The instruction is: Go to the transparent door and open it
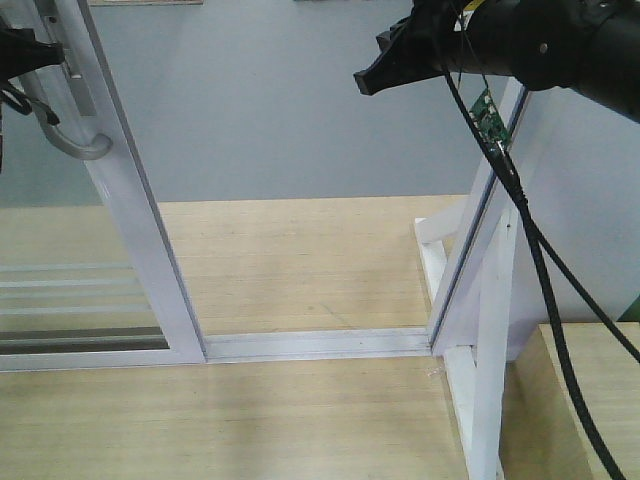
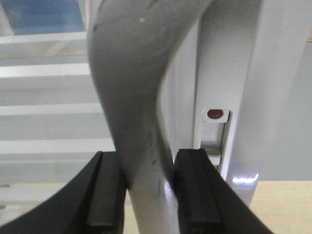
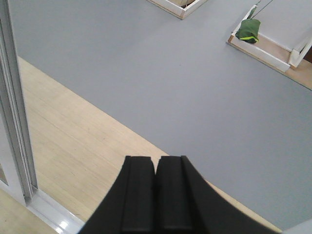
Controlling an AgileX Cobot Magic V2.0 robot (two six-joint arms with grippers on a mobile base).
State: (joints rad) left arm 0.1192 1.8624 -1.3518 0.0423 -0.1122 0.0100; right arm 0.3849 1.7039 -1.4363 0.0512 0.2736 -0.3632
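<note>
The transparent door (image 1: 130,210) stands at the far left of the front view, slid aside, its white frame slanting down to the floor track (image 1: 320,345). Its curved grey handle (image 1: 75,148) (image 2: 131,97) sits at the upper left. My left gripper (image 1: 40,50) (image 2: 148,187) is shut on the handle, a black finger (image 2: 105,195) pressed on each side. My right gripper (image 1: 365,80) (image 3: 156,170) is shut and empty, held high over the open doorway, near the right frame post (image 1: 490,210).
White horizontal bars (image 1: 60,290) cross the lower glass. A lock slot with a red dot (image 2: 215,114) sits in the door frame. A white brace (image 1: 485,380) stands at the right. Grey floor (image 3: 185,83) lies beyond the wooden platform (image 1: 290,260). A green object (image 3: 247,30) lies far off.
</note>
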